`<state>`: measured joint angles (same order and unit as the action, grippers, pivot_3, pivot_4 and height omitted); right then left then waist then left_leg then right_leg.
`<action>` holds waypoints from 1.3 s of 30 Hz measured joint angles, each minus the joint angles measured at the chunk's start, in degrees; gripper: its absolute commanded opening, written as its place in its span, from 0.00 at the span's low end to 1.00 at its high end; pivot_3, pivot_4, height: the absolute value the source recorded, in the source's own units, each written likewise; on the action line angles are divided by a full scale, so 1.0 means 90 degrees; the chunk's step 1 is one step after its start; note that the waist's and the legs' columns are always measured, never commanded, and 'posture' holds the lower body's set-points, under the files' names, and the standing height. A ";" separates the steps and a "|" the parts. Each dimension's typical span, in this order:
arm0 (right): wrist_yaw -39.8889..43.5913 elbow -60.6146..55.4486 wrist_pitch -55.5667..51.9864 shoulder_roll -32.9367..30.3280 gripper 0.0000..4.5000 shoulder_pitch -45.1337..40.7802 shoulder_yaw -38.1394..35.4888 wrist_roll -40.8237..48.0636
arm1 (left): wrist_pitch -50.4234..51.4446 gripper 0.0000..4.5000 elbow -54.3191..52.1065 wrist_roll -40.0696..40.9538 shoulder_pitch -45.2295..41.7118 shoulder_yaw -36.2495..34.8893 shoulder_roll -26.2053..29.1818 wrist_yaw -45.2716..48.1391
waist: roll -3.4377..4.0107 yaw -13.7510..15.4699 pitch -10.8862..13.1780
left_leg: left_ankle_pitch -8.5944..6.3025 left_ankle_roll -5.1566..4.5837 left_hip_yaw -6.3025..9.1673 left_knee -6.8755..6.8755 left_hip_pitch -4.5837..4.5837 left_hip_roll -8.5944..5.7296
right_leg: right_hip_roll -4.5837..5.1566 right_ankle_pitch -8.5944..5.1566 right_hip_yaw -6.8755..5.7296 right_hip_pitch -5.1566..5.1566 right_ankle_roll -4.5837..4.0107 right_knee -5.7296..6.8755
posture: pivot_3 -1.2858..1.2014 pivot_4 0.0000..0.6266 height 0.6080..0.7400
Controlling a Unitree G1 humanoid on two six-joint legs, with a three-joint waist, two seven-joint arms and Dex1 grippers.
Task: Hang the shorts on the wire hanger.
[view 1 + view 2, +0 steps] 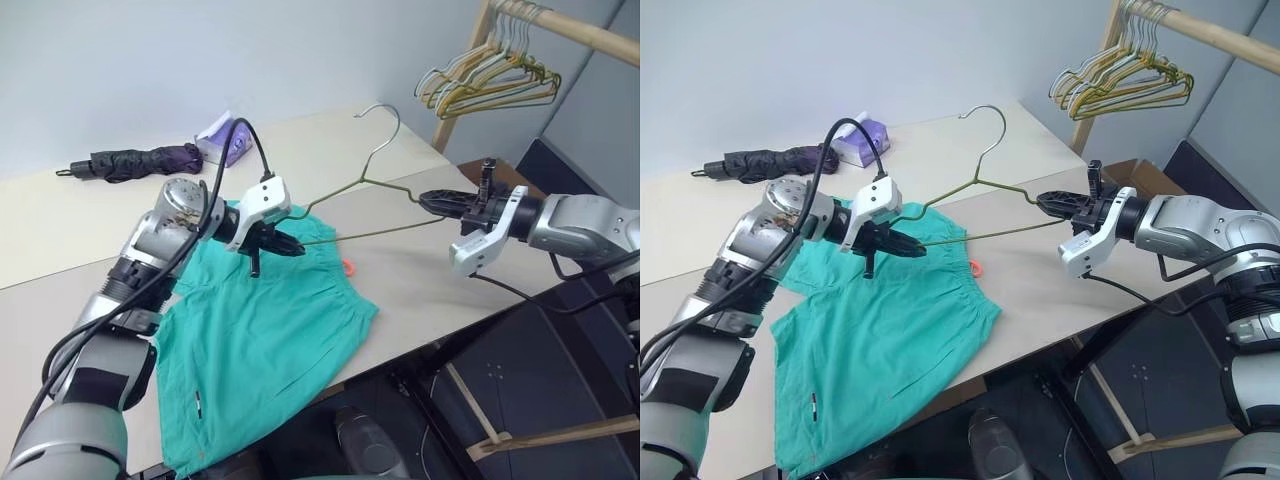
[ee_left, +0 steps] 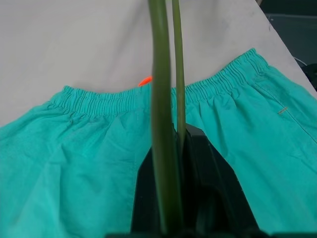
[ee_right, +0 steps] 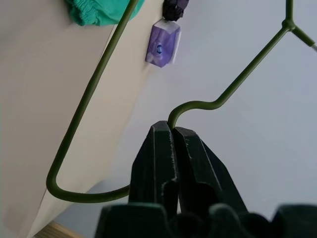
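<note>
The shorts [image 1: 262,345] lie under the left gripper [image 1: 291,245], clamped on the wire hanger [image 1: 372,180]; the right gripper [image 1: 430,200] pinches its far corner. A folded umbrella [image 1: 130,161] and purple pack [image 1: 224,145] lie well beyond.

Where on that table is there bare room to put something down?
Bare table lies between the umbrella and the shorts, and at the far corner behind the hanger. The middle is crowded: both grippers, left and right, hold the hanger over the shorts.
</note>
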<state>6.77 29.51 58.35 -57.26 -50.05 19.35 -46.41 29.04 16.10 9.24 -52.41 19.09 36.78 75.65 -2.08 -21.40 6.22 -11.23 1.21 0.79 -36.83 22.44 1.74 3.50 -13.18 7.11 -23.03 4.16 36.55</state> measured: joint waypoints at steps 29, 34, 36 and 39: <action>0.6211 -0.3806 -0.8997 0.0011 0.99 0.0962 0.0078 0.6828 | -0.3241 0.00 -0.0360 -0.0494 0.1294 -0.0630 0.0710 -0.0076 | 0.0007 0.0770 -0.0009 | -0.0002 -0.0002 -0.0006 -0.0017 0.0039 0.0012 | -0.0006 -0.0016 -0.0005 -0.0034 0.0028 0.0003 | 0.47 0.09 1.00; 0.6309 -0.3635 -0.9585 0.0427 0.79 0.0686 0.0191 0.6442 | -0.3236 0.00 -0.0467 -0.0486 0.1327 -0.0632 0.0704 0.0023 | 0.0009 0.0910 -0.0008 | -0.0002 -0.0002 -0.0005 -0.0021 0.0072 0.0010 | -0.0006 -0.0018 -0.0006 -0.0076 0.0026 0.0027 | 0.47 0.10 1.00; 0.6420 -0.3592 -0.9645 0.0500 0.64 0.0661 0.0191 0.6385 | -0.3232 0.00 -0.0472 -0.0486 0.1349 -0.0639 0.0705 0.0034 | 0.0009 0.0943 -0.0008 | -0.0002 -0.0002 -0.0004 -0.0027 0.0081 0.0010 | -0.0006 -0.0018 -0.0008 -0.0081 0.0026 0.0026 | 0.47 0.10 1.00; 0.6556 -0.3580 -0.9694 0.0625 0.40 0.0661 0.0193 0.6284 | -0.3226 0.00 -0.0473 -0.0486 0.1362 -0.0642 0.0705 0.0039 | 0.0009 0.0981 -0.0008 | -0.0002 -0.0002 -0.0004 -0.0031 0.0090 0.0010 | -0.0006 -0.0018 -0.0009 -0.0092 0.0027 0.0030 | 0.47 0.10 1.00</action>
<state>65.77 -2.71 -28.90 -51.64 -44.10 21.08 10.15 0.01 11.85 4.86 -40.16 13.32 43.13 76.00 -2.00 -12.57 6.15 -11.24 1.19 0.76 -37.11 23.24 1.83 3.44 -13.34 7.03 -23.86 4.40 36.82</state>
